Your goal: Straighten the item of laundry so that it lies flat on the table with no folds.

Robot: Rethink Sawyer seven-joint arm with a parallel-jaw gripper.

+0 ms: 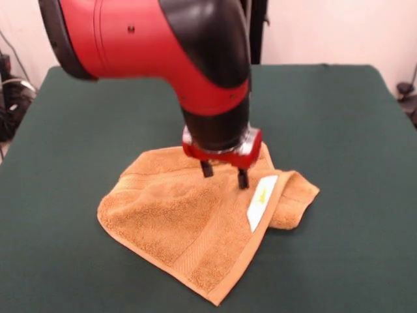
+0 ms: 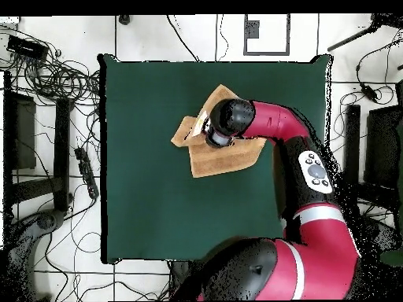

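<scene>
1. Towel [image 1: 176, 222]: orange-tan terry cloth lying on the green table [image 1: 58, 130], spread mostly to the left of and in front of the gripper in the front view. The broad left portion lies fairly flat, with one woven band running along its far side and another beside the tagged edge.

2. Gripper [image 1: 225, 173]: two dark fingers [image 1: 206, 169] point straight down, set apart, with nothing between them. The tips stand at or just above the cloth near the fold line; whether they touch it cannot be told. In the overhead view the arm's wrist [image 2: 228, 118] covers the gripper and the middle of the towel.

3. Tag [image 1: 262, 199]: a white label just right of and below the gripper, on the edge of the upper layer.

4. Folded flap [image 1: 294, 199]: immediately right of the tag, a corner is doubled under or over the main sheet, forming a thick lump. This is the fold that remains.

5. Step in hand, judged: grasp one layer at the folded side and draw it outward.

6. Advice: descend only until the fingers bracket a single layer beside the tag; pinching both layers would drag the whole towel instead of opening it.

7. Advice: pull to the right, away from the flat portion, keeping low so the cloth slides open and does not lift and re-crease.

8. Risk: felt may hold the terry, bunching the left portion.
</scene>
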